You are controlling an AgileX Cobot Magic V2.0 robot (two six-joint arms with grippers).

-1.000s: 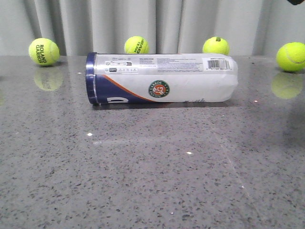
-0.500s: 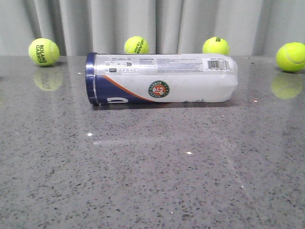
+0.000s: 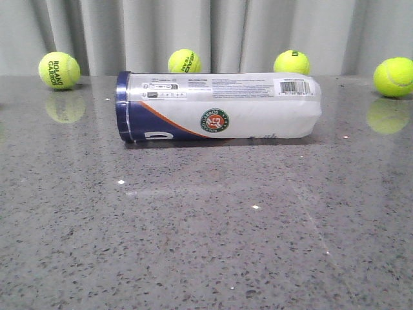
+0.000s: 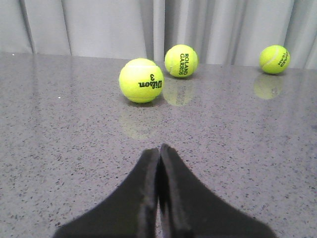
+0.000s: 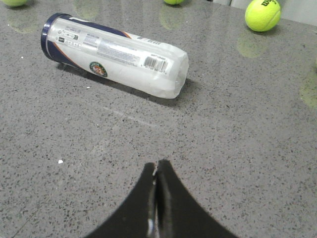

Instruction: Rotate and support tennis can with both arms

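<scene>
Tennis can (image 3: 218,106) on its side on table (image 3: 206,245), contents unclear.

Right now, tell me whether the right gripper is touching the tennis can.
Apart. The right wrist view shows bare table between the shut right gripper and the tennis can.

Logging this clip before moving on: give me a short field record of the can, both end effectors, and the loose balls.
tennis can: lying on its side on the table, navy rim toward the robot's left, untouched
left end effector: shut, empty
right end effector: shut, empty, apart from the can
tennis balls: four behind the can in the front view
</scene>
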